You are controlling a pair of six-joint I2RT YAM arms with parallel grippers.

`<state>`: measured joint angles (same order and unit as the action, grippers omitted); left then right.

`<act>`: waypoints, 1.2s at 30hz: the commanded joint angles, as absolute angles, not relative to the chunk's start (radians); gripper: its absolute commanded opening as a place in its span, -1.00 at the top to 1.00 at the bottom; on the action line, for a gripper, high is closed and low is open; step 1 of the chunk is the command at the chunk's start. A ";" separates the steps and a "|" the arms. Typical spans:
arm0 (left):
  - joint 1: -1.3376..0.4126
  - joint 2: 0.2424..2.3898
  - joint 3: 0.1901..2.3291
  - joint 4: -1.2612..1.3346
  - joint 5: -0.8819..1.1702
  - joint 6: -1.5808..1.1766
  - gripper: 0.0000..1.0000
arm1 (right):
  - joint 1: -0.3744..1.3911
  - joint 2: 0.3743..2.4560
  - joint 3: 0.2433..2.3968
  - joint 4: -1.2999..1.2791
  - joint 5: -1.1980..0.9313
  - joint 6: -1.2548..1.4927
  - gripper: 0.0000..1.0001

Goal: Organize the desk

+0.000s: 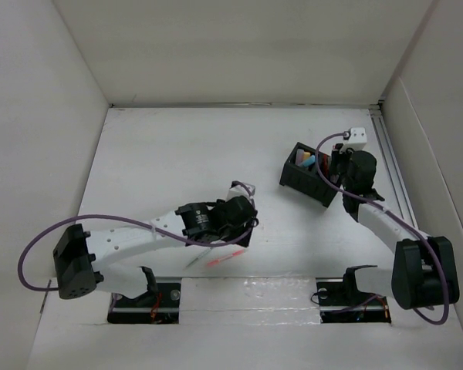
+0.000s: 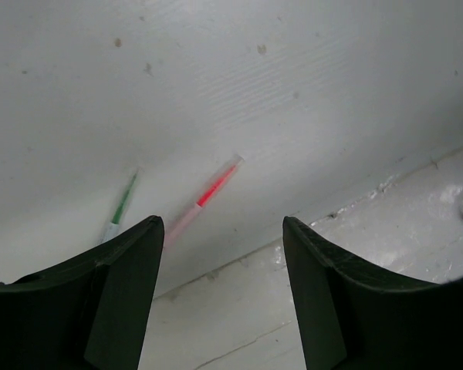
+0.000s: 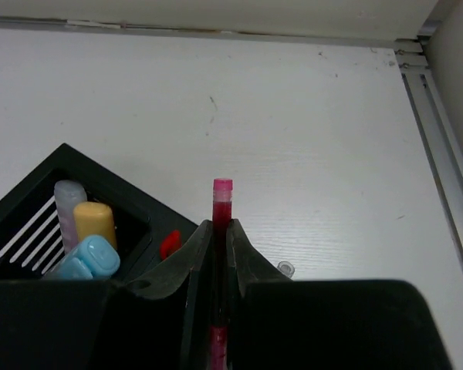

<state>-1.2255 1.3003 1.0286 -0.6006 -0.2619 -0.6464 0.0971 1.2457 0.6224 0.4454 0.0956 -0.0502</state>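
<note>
The desk (image 1: 216, 154), a large flat matte white tabletop, filled the floor of the scene between upright white wall panels (image 1: 31, 116), and both arms were bolted at its near edge. On its right half, nearer the far side, stood a small black compartmented organizer box (image 1: 309, 176), turned at an angle to the desk's edges. One compartment held a lavender marker (image 3: 68, 196), a yellow marker (image 3: 94, 220) and a light blue marker (image 3: 92, 258) standing together beside a white slotted grille, and something small and red (image 3: 170, 244) showed in the compartment next to it, too little of it visible to name. The right gripper (image 3: 220, 231) was just beside the box's right side, its jaws drawn narrow and pinching a thin red pen with a pink end (image 3: 222, 200), which pointed away from the wrist camera past the box's corner; whether the tip was above the box or above the bare desk could not be told. A grey metal rail (image 1: 393, 169) ran along the desk's right edge beyond that arm. On the left half, close to the near edge, the left gripper (image 2: 224, 227) hovered with its jaws standing wide and nothing between them. On the desk just ahead of its fingers (image 2: 123, 285) lay a thin clear pen with a red core (image 2: 208, 193) and, to the left of it and apart from it, a thin clear pen with a green core (image 2: 122, 204), whose near end was hidden behind one finger. Both pens lay flat, slanted roughly the same way.
</note>
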 commanded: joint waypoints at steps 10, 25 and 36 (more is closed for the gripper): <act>-1.011 1.225 0.968 -0.673 -0.193 -0.630 -0.15 | 0.091 1.065 0.675 0.395 0.043 -0.061 -0.32; -1.058 1.210 0.841 -0.761 -0.093 -0.722 0.33 | 0.091 0.839 0.624 0.149 -0.037 -0.031 1.00; -1.048 1.365 0.864 -0.670 -0.198 -0.677 0.50 | 0.100 0.810 0.597 0.146 -0.166 -0.032 0.68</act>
<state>-1.0523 1.3472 0.8417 -0.6975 -0.1600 -0.6949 0.0975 0.8326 0.5915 0.1226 -0.1036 -0.0330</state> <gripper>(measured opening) 0.254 0.150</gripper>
